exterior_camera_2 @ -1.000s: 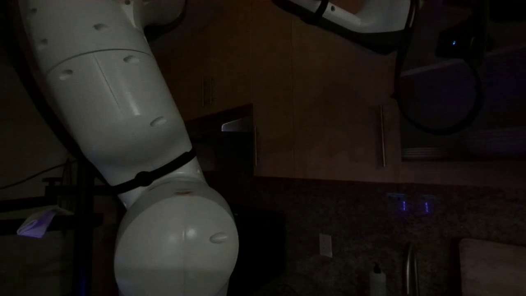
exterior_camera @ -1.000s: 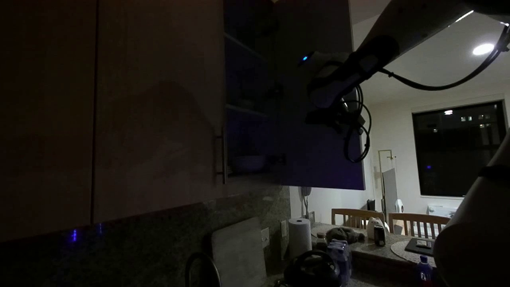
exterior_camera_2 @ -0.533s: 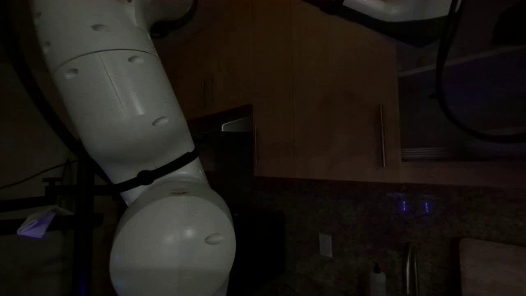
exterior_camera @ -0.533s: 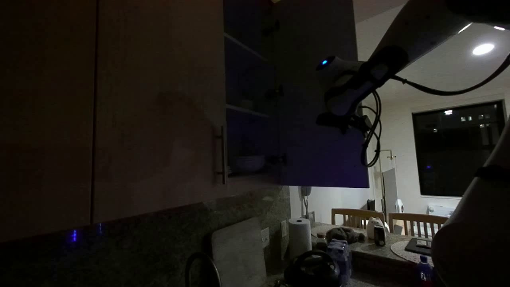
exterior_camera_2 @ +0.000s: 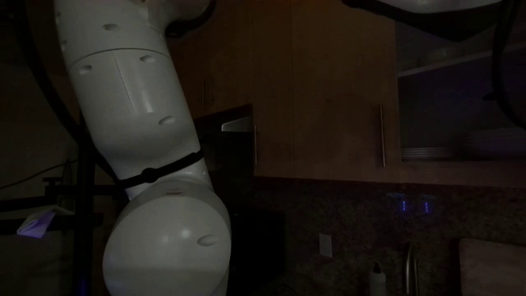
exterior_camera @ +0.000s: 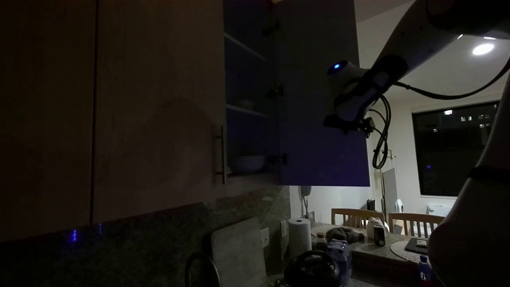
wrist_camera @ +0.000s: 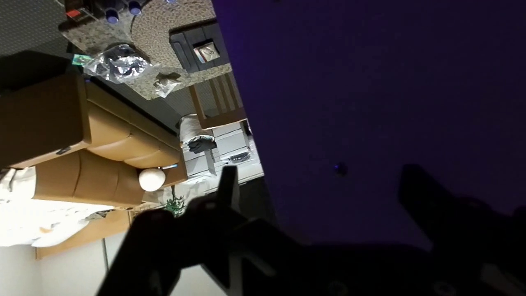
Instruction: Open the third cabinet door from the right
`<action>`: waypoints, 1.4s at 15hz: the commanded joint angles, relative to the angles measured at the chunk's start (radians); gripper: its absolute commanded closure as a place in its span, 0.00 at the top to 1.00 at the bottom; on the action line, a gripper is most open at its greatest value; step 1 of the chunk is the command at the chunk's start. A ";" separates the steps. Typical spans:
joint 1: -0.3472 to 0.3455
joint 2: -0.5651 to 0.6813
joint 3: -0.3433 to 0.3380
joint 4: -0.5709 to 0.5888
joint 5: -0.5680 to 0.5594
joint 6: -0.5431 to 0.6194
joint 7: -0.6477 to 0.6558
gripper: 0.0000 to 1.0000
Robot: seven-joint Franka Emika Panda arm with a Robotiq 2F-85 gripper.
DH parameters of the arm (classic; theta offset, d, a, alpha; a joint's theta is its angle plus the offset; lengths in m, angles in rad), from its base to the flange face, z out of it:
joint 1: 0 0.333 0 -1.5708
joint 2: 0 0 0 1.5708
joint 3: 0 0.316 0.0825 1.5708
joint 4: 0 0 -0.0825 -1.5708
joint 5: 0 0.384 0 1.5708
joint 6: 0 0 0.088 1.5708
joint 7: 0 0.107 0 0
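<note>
The open cabinet door (exterior_camera: 314, 155) stands angled out from its cabinet (exterior_camera: 251, 135), its inner face just ahead of the gripper (wrist_camera: 319, 167), whose fingers (wrist_camera: 417, 187) are spread wide apart. In the wrist view, the door's free edge crosses the gap between them; contact cannot be judged. A closed door (exterior_camera: 159, 127) adjoins the cabinet

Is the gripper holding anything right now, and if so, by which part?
Nothing is held: in the wrist view, the gripper stands open, its jaws spread, clamping no part of the open cabinet door.
</note>
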 commanded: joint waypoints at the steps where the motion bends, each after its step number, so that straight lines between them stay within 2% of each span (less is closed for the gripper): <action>1: 0.023 0.014 -0.007 -0.020 0.189 0.048 -0.209 1.00; 8: 0.063 -0.044 0.108 -0.143 0.535 0.014 -0.525 1.00; 12: 0.113 -0.039 0.150 -0.187 0.747 0.005 -0.704 1.00; 16: 0.172 -0.028 0.172 -0.213 0.950 -0.023 -0.902 1.00; 21: 0.216 -0.033 0.162 -0.222 1.155 -0.177 -1.166 1.00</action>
